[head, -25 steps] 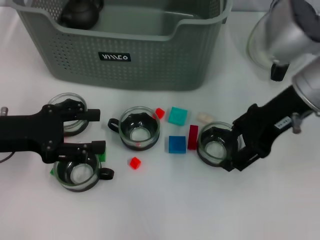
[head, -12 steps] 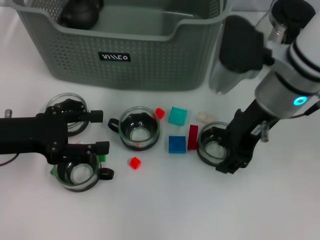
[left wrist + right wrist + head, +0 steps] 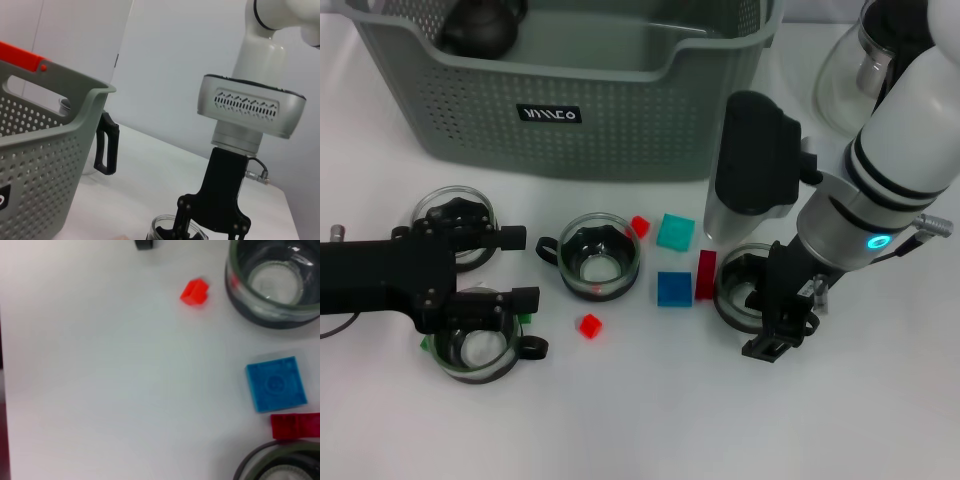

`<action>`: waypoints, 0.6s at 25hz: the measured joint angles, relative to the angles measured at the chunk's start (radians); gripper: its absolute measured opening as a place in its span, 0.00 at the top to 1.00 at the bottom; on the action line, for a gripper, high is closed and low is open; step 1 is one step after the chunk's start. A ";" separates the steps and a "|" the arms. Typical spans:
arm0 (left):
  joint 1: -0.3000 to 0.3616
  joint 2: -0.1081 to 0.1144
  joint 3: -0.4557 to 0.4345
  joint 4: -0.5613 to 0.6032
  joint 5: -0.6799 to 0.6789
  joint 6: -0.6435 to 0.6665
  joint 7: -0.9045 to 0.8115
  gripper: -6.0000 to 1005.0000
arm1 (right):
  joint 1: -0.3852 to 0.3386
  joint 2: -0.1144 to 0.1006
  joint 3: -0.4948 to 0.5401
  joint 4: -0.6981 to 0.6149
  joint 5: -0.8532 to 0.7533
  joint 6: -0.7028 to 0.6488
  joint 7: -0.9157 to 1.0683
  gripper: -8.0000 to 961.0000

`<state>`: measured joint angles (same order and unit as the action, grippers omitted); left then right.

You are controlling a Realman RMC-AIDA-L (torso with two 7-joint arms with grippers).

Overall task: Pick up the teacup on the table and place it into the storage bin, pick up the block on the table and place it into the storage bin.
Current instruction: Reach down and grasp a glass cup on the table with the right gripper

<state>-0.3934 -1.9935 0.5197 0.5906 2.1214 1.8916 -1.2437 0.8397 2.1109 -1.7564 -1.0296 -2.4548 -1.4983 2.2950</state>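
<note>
The storage bin (image 3: pixel 570 100) fills the far side of the table (image 3: pixel 650 420), from about ten to one o'clock in the head view, its dipped front rim facing the robot; a dark round object (image 3: pixel 480 25) sits in its far-left corner, too cut off to name. A glass carafe (image 3: pixel 855 70) stands beyond it at two o'clock, partly behind the right arm.

The right gripper (image 3: pixel 772 312) points down at four o'clock, its jaws spread moderately and straddling the near wall of the right teacup (image 3: pixel 745 285), one finger inside, one outside. They do not look pressed onto the glass yet, though the arm hides much of the cup. This cup lies directly under those jaws, so the right arm is plainly the nearer one; a lift toward twelve o'clock would carry it over the bin's rim.

The left gripper (image 3: pixel 485 268) reaches in from nine o'clock, lying flat, wide open, one finger over the far-left teacup (image 3: pixel 452 213) and one over the near-left teacup (image 3: pixel 472 338), holding nothing. A middle teacup (image 3: pixel 600 258) stands at the centre, handle toward nine o'clock.

The blocks are scattered between the cups: a teal block (image 3: pixel 675 231), a blue block (image 3: pixel 673 289), a dark red block (image 3: pixel 706 273) with its long axis running twelve to six just beside the right cup, then two small red blocks (image 3: pixel 589 325) and (image 3: pixel 639 226). A green block (image 3: pixel 523 315) shows only slivers under the left finger.
</note>
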 joint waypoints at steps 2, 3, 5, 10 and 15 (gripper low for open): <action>0.000 0.000 0.000 0.000 0.000 0.001 -0.001 0.18 | -0.001 0.000 -0.017 -0.003 0.000 0.003 0.000 0.34; 0.000 -0.001 0.000 0.000 0.000 0.001 -0.001 0.18 | -0.001 0.000 -0.021 -0.004 0.000 0.001 -0.001 0.34; 0.000 -0.001 0.001 0.000 0.000 0.001 -0.001 0.18 | -0.001 0.000 -0.024 -0.005 0.000 0.000 -0.002 0.36; -0.001 -0.003 0.002 0.000 0.000 -0.001 0.000 0.18 | -0.001 -0.004 -0.021 -0.007 -0.001 0.000 -0.002 0.46; -0.001 -0.003 0.002 0.000 0.000 -0.002 0.000 0.18 | -0.001 -0.005 -0.014 -0.012 -0.001 -0.006 -0.004 0.66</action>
<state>-0.3943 -1.9964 0.5217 0.5905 2.1215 1.8901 -1.2434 0.8390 2.1062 -1.7706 -1.0417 -2.4560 -1.5045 2.2914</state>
